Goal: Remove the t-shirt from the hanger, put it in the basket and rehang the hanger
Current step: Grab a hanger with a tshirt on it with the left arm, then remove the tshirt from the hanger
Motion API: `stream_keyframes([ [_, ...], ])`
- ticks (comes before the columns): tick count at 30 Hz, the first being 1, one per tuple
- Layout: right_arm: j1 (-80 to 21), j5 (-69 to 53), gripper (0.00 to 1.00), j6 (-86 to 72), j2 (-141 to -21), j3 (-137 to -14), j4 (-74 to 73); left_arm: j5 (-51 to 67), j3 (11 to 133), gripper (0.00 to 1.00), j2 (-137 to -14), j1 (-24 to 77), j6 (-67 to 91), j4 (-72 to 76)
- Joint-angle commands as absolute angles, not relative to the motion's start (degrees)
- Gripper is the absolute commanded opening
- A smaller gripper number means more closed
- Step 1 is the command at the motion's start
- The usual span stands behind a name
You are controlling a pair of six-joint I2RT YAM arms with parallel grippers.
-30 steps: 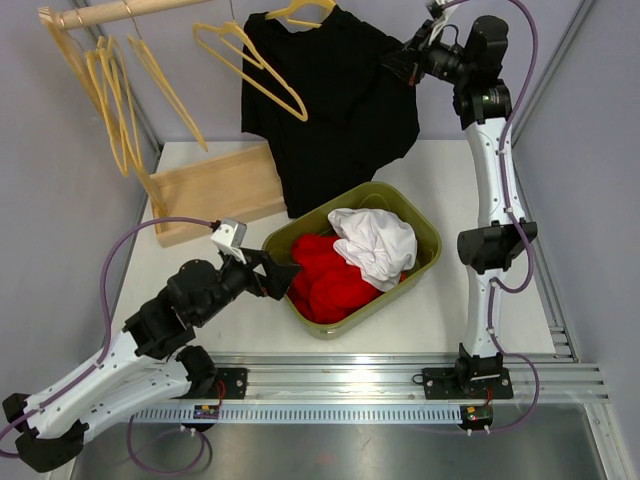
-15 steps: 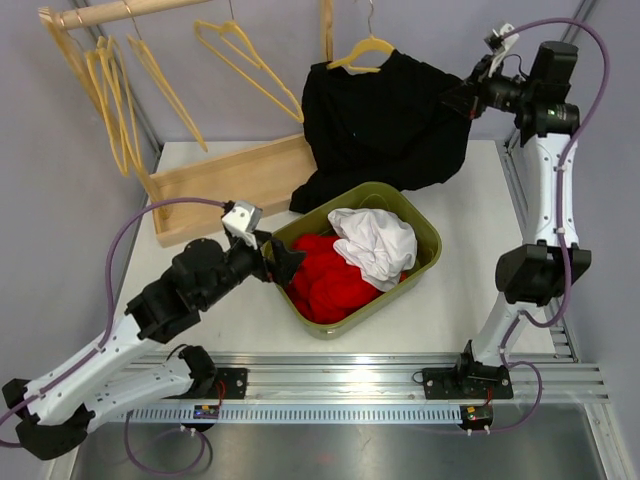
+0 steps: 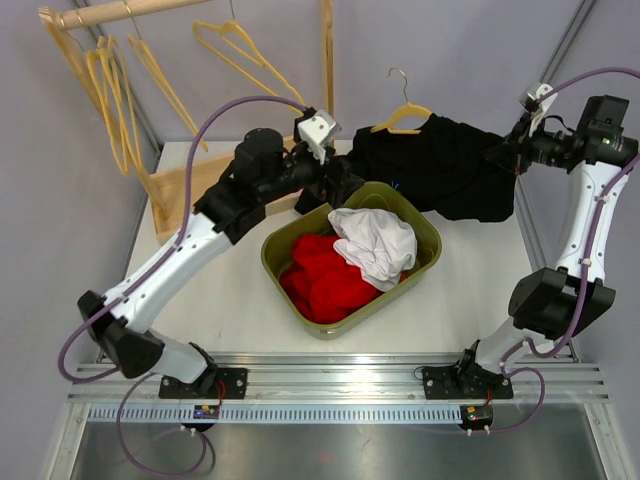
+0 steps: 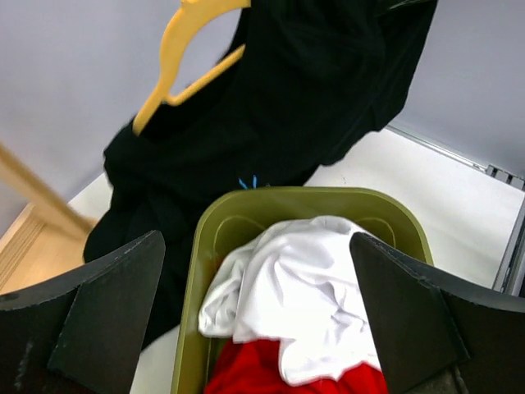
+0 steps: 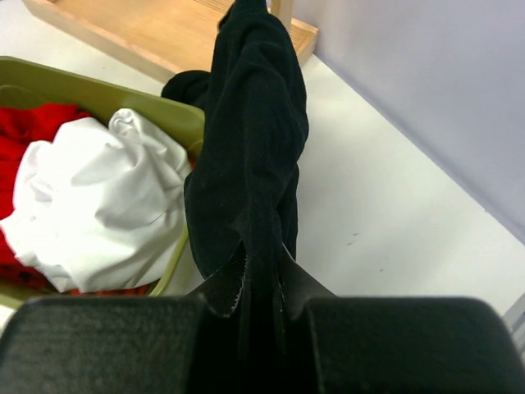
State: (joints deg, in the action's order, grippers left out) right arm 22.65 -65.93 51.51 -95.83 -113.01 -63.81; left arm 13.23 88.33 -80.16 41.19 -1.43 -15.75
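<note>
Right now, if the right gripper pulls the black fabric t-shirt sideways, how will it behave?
Likely floppy: the black t-shirt sags in folds between the right gripper and the yellow hanger. Probably light: one pinched edge holds it up. The hanger may well drag along.

Hanger (image 4: 187, 61): blurred in the left wrist view, hook cut off by the top edge, lower part buried in the black t-shirt (image 3: 450, 170).
Right hand (image 5: 261, 283): fingertips lost in black cloth in its own wrist view.
Red clothes (image 3: 325, 280): partly covered by the white garment (image 3: 375, 240).
T-shirt hem: hidden behind the green bin (image 4: 312, 195).
</note>
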Motion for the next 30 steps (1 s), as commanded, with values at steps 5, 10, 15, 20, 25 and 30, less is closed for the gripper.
stream_keyframes([
  [5,27.8,-75.3,0.00,68.1,-89.0,-112.4,-77.0,30.1,99.0,0.99,-93.5,36.3,-6.7,-5.8],
  [10,28.0,-78.3,0.00,81.8,-88.9,-113.0,-93.7,39.7,94.8,0.99,-96.8,29.7,-6.6,4.8],
  [15,28.0,-79.8,0.00,83.0,-86.0,-109.3,-93.9,46.4,95.1,0.98,-98.9,25.9,-4.4,9.7],
  [20,27.9,-82.1,0.00,82.1,-85.7,-108.4,-93.9,49.5,101.0,0.97,-104.1,25.7,-3.4,9.1],
  [25,27.3,-83.1,0.00,80.8,-85.6,-108.5,-93.8,51.9,106.4,0.96,-108.9,25.7,-3.4,9.5],
  [30,26.9,-83.4,0.00,80.2,-85.3,-108.4,-93.9,54.7,108.7,0.94,-112.1,25.7,-5.9,7.8],
])
